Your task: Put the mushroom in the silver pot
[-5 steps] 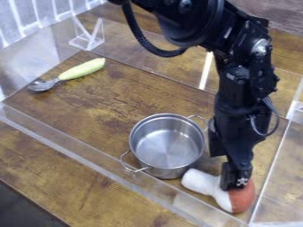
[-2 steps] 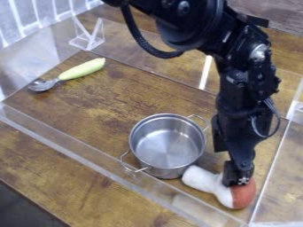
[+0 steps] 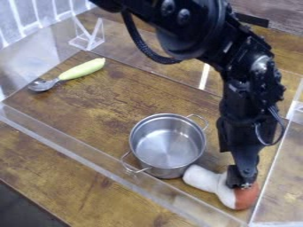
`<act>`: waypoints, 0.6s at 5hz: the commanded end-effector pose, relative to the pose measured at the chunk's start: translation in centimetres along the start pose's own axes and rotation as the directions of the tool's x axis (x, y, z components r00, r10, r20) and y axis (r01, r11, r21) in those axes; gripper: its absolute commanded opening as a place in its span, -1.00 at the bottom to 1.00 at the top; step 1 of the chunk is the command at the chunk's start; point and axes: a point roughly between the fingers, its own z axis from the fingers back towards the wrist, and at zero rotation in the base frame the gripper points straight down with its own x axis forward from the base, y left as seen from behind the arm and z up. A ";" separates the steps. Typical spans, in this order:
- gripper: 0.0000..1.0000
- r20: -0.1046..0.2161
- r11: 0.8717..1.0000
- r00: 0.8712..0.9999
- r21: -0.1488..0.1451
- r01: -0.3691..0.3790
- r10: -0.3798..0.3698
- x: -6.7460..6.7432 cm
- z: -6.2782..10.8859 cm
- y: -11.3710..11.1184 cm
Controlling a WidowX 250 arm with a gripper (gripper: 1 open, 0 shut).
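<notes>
While your hand (image 3: 242, 177) stands over the mushroom (image 3: 221, 186), you cannot tell whether it touches it. The mushroom lies on its side on the tabletop (image 3: 89, 111), just beside the pot (image 3: 167, 142), cap pointing away from it. You have the spoon (image 3: 67, 75) near the far side.

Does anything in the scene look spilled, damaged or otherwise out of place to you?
Nothing stands out: the pot sits upright, the mushroom lies on its side beside it under the gripper, and I see no spill or damage.
</notes>
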 end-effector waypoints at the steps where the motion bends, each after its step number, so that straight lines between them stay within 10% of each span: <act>1: 1.00 -0.023 1.000 1.000 -0.014 0.009 -0.009 -2.0 -1.4 -0.8; 3: 1.00 -0.028 1.000 1.000 -0.019 -0.003 0.003 -2.9 -1.4 -1.8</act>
